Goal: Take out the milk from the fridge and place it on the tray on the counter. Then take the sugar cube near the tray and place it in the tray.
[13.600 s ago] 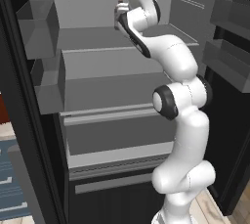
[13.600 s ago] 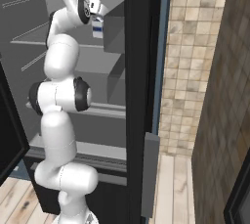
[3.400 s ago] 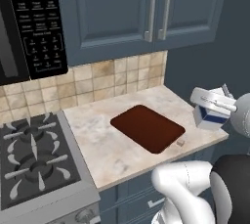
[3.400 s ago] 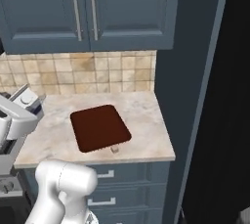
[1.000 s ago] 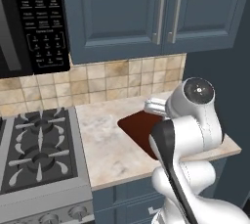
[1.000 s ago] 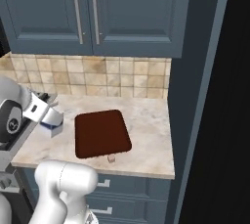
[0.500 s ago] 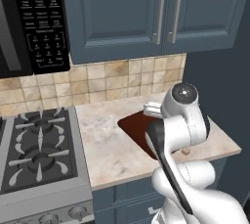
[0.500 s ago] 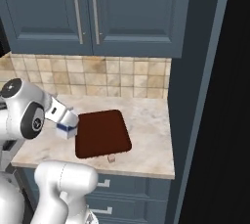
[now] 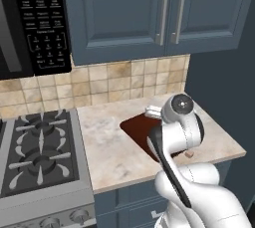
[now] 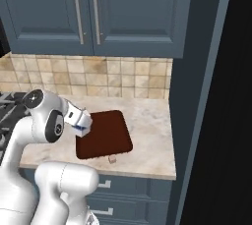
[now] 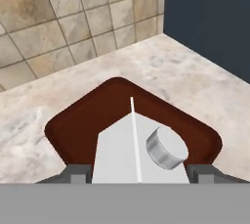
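**Ana:** Hand view first: nearest the camera, the claw (image 11: pixel 138 171) is clamped on the milk (image 11: pixel 139 152), one finger tip at each side of the carton, its gable ridge and round cap facing us.

**Ben:** And beyond it?

**Ana:** The tray (image 11: pixel 85 115) lies right under the carton, so the milk hangs above it, not yet set down. From the right base view the milk (image 10: pixel 80 119) sits over the tray's left edge rather than its middle.

**Ben:** So shift it inward before lowering?

**Ana:** I'd say so: carry it toward the tray's centre, bring it upright, lower until the base sits flat, then let go. Dropping it tilted near the rim could tip it.

**Ben:** The sugar cube?

**Ana:** The sugar cube (image 10: pixel 112 159) rests on the table (image 10: pixel 152 138) just beside the tray's front edge, close to the table's front edge. Keep the carton away from that side so there's room for the cube later.

**Ben:** Farther back?

**Ana:** Tiled backsplash (image 11: pixel 58 27) and blue cabinets (image 9: pixel 149 13); nothing in the way.
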Controlling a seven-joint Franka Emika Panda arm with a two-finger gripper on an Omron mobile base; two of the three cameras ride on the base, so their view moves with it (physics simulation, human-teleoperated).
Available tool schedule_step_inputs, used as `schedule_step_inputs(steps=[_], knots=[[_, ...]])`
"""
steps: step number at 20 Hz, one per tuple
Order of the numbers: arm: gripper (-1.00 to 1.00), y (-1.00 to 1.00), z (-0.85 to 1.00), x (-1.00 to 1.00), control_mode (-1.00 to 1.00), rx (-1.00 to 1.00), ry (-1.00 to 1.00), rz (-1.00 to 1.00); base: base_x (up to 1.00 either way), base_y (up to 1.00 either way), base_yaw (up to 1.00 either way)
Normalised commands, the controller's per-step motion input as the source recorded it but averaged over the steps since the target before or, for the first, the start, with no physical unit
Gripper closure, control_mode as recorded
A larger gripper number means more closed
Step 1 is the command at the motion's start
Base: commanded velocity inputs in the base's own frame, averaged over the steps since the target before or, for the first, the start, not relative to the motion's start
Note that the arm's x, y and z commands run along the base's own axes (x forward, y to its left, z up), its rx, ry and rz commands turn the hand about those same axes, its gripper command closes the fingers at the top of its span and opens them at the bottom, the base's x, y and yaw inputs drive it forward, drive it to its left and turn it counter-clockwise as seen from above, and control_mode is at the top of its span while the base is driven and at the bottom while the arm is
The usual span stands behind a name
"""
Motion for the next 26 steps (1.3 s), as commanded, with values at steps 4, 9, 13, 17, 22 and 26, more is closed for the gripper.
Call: schedule_step_inputs(steps=[4, 9, 13, 17, 22, 26], knots=[[1.00, -0.12, -0.37, 0.69, -1.00, 0.00, -0.01, 0.00, 0.00, 0.00, 0.00], [1.00, -0.08, -0.23, 0.69, -1.00, 0.00, 0.00, 0.00, 0.00, 0.00, 0.00], [1.00, 0.00, -0.17, 0.48, -1.00, -0.01, 0.00, 0.00, 0.00, 0.00, 0.00], [1.00, -0.02, -0.28, 0.38, -1.00, -0.04, 0.00, 0.00, 0.00, 0.00, 0.00], [1.00, -0.11, -0.31, 0.38, -1.00, -0.02, -0.02, 0.00, 0.00, 0.00, 0.00], [1.00, -0.11, -0.37, 0.30, -1.00, -0.02, -0.03, 0.00, 0.00, 0.00, 0.00]])
